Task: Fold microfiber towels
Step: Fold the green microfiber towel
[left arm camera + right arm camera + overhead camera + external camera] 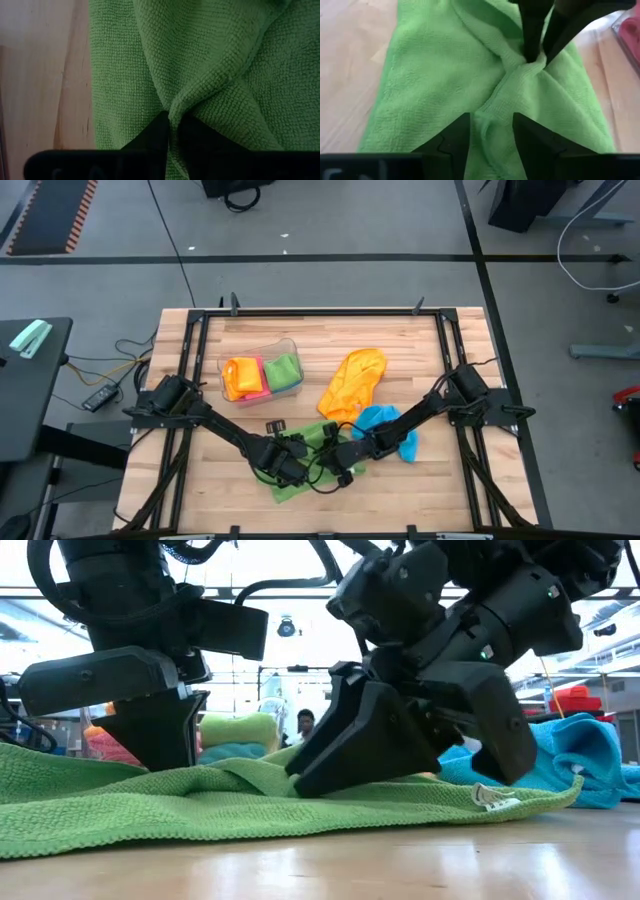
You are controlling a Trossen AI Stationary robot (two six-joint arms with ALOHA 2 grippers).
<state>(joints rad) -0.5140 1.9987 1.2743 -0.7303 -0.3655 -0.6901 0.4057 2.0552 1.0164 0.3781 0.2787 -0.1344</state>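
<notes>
Pale butcher-block wood table (440, 480) is seen over grey floor. Spread at its near middle is the crumpled green microfiber towel (150, 805), a ridge pinched shut in the left gripper (169, 145). A fold is straddled by the right gripper (490, 135), jaws parted. Nearby, orange towel (352, 383) and sky-blue towel (395, 430) are seen.

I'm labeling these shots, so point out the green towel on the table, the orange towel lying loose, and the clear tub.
green towel (292, 488): high view, its near corner.
orange towel (353, 382): high view, its middle.
clear tub (258, 348): high view, its far rim.
</notes>
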